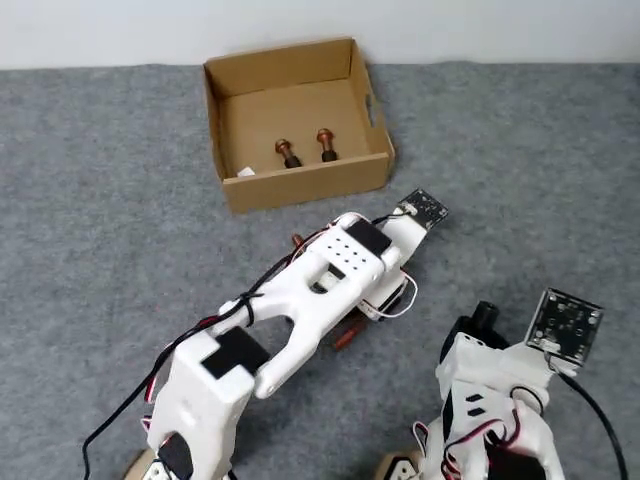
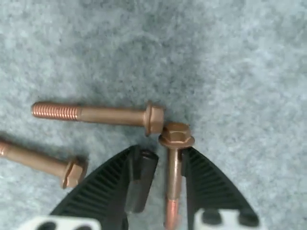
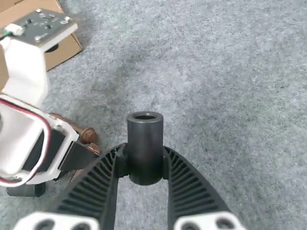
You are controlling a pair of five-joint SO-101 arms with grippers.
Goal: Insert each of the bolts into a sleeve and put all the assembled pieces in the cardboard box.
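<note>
The right jaws clamp a sleeve upright. The left jaws stand apart around a bolt (a second bolt touches its head), so lifting could snag it.

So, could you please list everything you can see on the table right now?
cardboard box: one, brown, open-topped, at the far side of the table.
assembled pieces: two, copper bolts in dark sleeves, inside the box.
loose bolts: three, copper, lying on the carpet under the left arm: one between the left gripper's fingers, two beside it.
sleeve: one, black, held upright in the right gripper.
dark cylinder: one, black, between the left gripper's fingers; possibly another sleeve.
carpet: grey, covering the table.
left gripper: black fingers, open, either side of a bolt.
right gripper: black fingers, shut on the sleeve.
</note>
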